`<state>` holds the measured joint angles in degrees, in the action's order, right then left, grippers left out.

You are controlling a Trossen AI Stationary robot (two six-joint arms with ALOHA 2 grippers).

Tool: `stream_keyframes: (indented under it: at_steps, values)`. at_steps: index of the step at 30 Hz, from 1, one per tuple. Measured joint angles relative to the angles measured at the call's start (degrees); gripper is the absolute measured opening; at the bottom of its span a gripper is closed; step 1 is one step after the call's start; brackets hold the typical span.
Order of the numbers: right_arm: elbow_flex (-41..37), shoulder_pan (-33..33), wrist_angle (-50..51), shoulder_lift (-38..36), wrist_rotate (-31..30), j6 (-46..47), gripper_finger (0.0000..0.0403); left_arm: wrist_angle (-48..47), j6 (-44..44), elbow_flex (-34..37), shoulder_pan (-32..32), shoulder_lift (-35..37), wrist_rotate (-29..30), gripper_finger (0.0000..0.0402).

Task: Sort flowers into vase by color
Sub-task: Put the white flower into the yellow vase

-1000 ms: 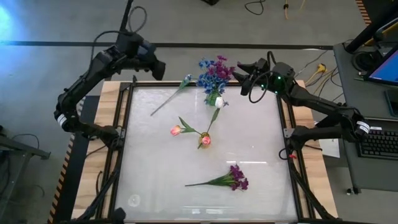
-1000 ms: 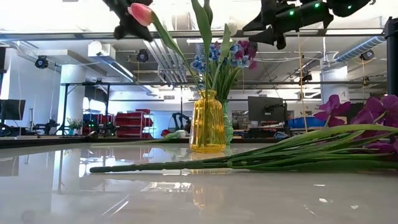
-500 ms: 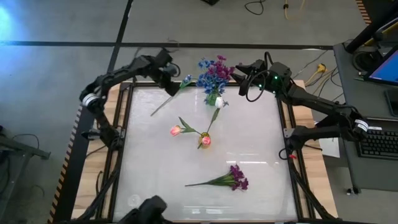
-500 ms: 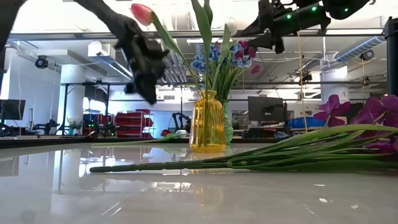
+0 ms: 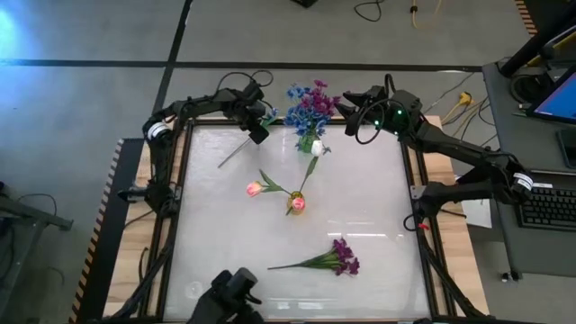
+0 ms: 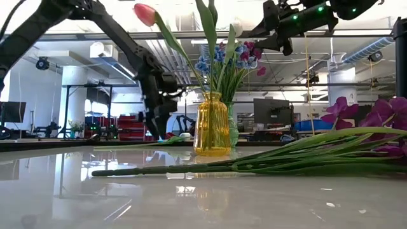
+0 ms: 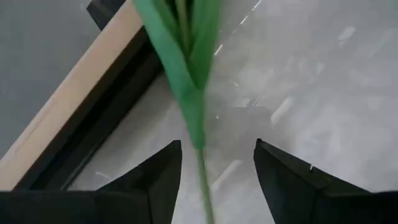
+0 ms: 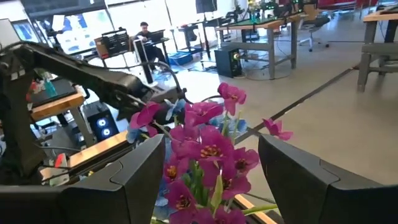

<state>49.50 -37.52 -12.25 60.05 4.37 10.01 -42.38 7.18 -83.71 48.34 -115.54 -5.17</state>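
Your left gripper [image 5: 258, 129] had swung in from outside the table's far-left corner within the last second and dropped low over the loose green-stemmed sprig [image 5: 241, 142] lying near that edge. Its jaws, shut a moment earlier, now stood apart with the stem [image 7: 200, 149] running between the fingers [image 7: 155, 180] — not yet pinched. That reads as the start of the next pick, so the task had moved from transit to grasp.

Your right gripper [image 5: 351, 106] had not moved; it hung open beside the blue and purple bunch [image 5: 310, 106] in the far vase, with purple blossoms [image 8: 202, 152] between its fingers but not clamped.

The amber vase [image 6: 212, 124] mid-table held the pink buds [image 5: 256, 189]. A purple sprig [image 5: 333, 259] lay unsorted near the front — more work remained.
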Motion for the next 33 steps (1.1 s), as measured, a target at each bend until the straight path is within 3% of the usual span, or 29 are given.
stream_keyframes:
  at_steps: [16, 19, 24, 33]
  values:
    - [0.0, 0.0, -0.02, 0.0, -2.33, -0.18, 0.0249, 6.58, 1.24, 0.15, 1.01, -4.1, 5.14, 0.0132]
    - [0.0, 0.0, 0.0, 0.0, -2.93, -0.7, 0.0249, 8.07, 0.96, 0.96, 1.26, -4.05, 5.37, 0.0102]
    - [0.0, 0.0, -0.02, 0.0, -3.02, -1.08, 0.0249, 8.71, 0.68, 1.45, 1.47, -3.95, 6.08, 0.0016]
    - [0.0, 0.0, -0.02, 0.0, -3.02, -1.7, 0.0249, 4.22, -2.67, 0.79, 1.45, -1.38, -0.46, 0.0001]
